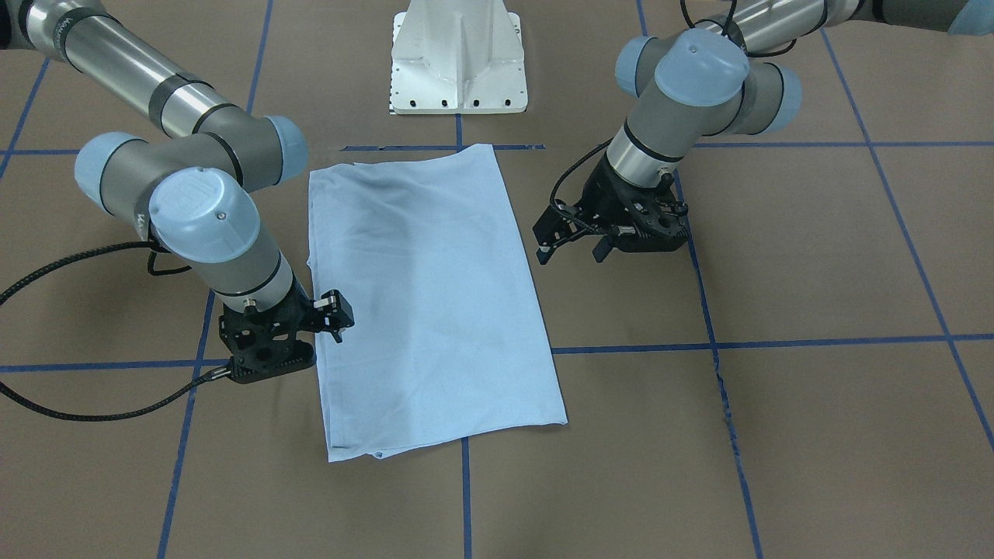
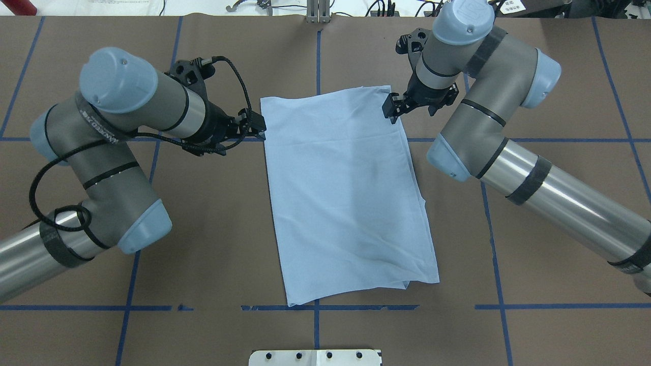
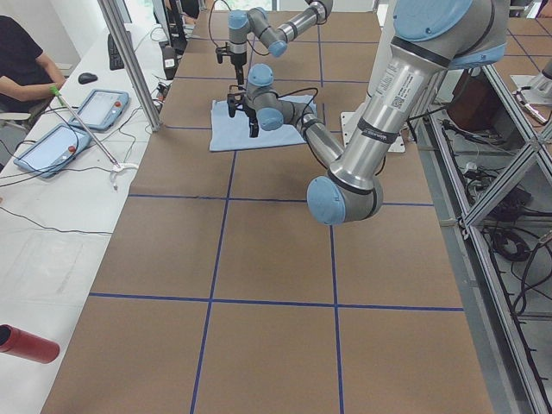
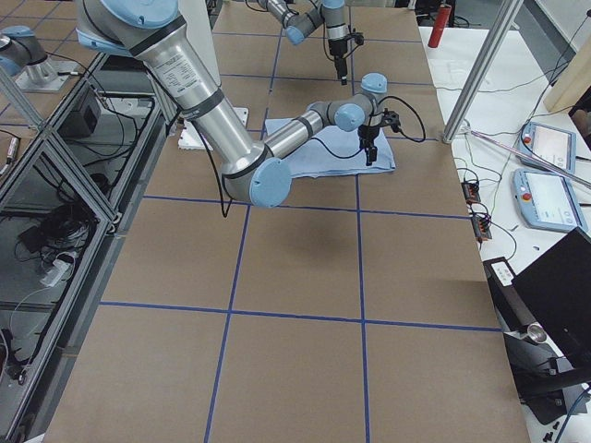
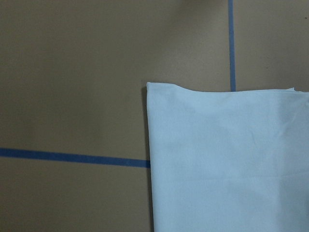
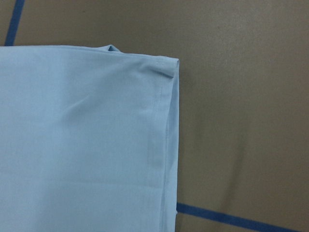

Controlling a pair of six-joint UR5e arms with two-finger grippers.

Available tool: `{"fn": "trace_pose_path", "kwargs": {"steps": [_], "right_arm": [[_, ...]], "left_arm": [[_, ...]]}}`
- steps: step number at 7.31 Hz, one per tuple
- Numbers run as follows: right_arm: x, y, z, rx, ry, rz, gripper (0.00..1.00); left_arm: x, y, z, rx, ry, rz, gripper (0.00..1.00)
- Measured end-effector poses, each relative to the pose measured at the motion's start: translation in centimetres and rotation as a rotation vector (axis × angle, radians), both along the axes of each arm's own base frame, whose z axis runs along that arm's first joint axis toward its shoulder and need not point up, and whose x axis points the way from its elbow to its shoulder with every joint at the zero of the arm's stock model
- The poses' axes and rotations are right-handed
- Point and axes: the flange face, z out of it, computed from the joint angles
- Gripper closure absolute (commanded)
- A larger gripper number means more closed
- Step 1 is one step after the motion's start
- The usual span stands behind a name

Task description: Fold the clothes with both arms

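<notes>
Left arm (image 2: 127, 96) comes in from the left, elbow bent, wrist pointing at the cloth. Left gripper (image 1: 571, 256) has its fingers spread wide with nothing between them. It sits over bare table (image 2: 203, 229), just beside the T-shirt's left edge near the far-left corner. Front view shows a gap between it and the fabric.

Left wrist cam: only that corner (image 5: 149, 86) shows, plus brown table and blue tape lines (image 5: 72, 158). No fingers in frame.

T-shirt (image 2: 346, 193) is mid-table between the two arms, flat, folded into a long rectangle. Its long axis runs away from the robot and is slightly skewed, with the near end shifted toward the robot's right. The surface has light creases. At the near-right corner a lower layer peeks out from under the top one (image 2: 407, 284). White pedestal base (image 1: 458, 58) sits just past the shirt's near end, not touching it.

Right gripper (image 2: 392, 109) is at the shirt's far-right corner, overlapping the edge in both the overhead and front views. Its fingers are seen edge-on, but they are wide apart and don't have any cloth. The fabric under it lies flat, not lifted.

Right wrist cam: that corner with a stitched hem (image 6: 169, 145) down its right side, and a small bit of an under layer poking out at the top edge (image 6: 112, 47).

Right arm (image 2: 534, 183) enters from the lower right and folds back toward the corner.
</notes>
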Motion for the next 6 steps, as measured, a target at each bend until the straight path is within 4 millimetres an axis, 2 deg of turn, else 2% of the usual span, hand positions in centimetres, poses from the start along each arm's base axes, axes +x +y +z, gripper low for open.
{"fn": "trace_pose_path", "kwargs": {"steps": [2, 4, 5, 6], "right_arm": [[2.4, 4.0, 0.1, -0.032, -0.065, -0.010, 0.00], [2.8, 7.0, -0.7, -0.070, -0.104, 0.008, 0.00], [2.5, 7.6, -0.8, -0.077, -0.107, 0.009, 0.00], [2.3, 7.8, -0.8, -0.079, -0.107, 0.009, 0.00]], "left_arm": [[4.9, 7.7, -0.1, -0.187, 0.037, -0.012, 0.00], [10.6, 15.8, 0.5, -0.289, 0.019, -0.011, 0.00], [12.3, 18.3, 0.5, -0.316, -0.011, -0.009, 0.01], [13.5, 20.0, 0.3, -0.329, -0.045, -0.009, 0.01]]}}
